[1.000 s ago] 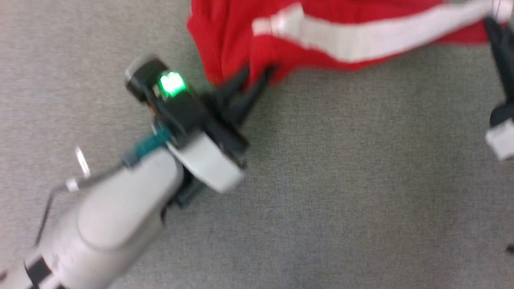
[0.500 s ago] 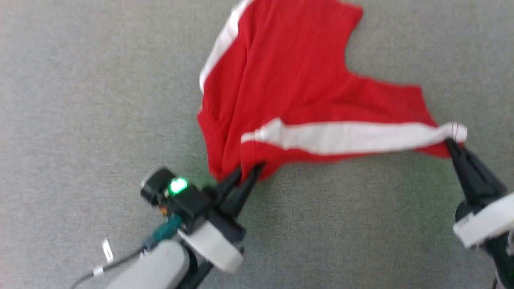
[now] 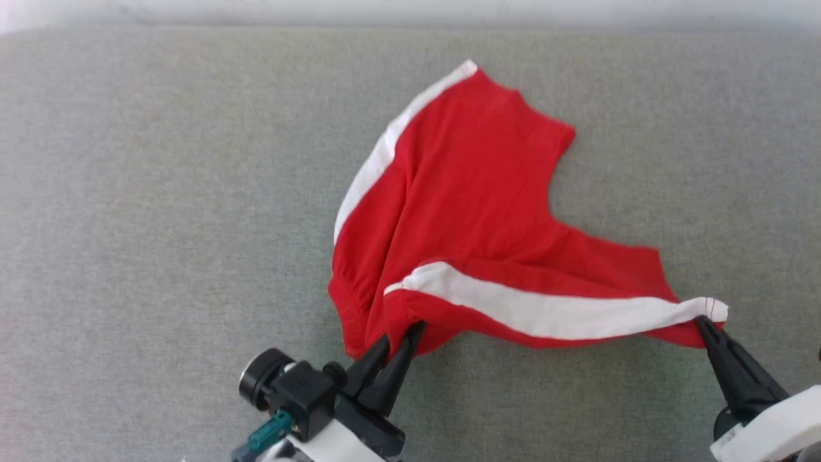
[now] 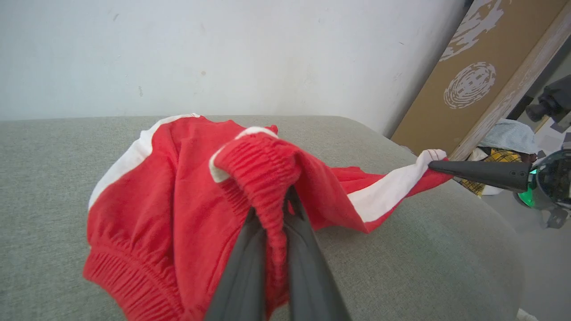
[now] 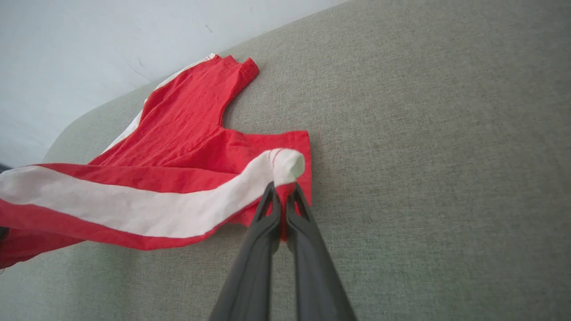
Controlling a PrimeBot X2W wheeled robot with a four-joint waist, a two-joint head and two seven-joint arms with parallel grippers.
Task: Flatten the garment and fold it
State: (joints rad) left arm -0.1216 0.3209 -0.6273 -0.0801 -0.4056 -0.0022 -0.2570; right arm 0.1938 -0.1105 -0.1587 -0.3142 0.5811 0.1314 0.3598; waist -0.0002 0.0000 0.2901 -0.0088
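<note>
The head camera's view and both grippers have shifted, so the whole red basketball shorts (image 3: 462,212) now show on the grey bench (image 3: 160,224). The left gripper (image 3: 403,332) stays clamped on the waistband (image 4: 263,165) and the right gripper (image 3: 703,324) on the white stripe (image 3: 545,311) at its hem end. Judging by this, flattening is still unfinished.

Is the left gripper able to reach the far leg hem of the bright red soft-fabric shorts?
Probably not: the left gripper is shut on the shorts' waistband; nothing else blocks it.
</note>
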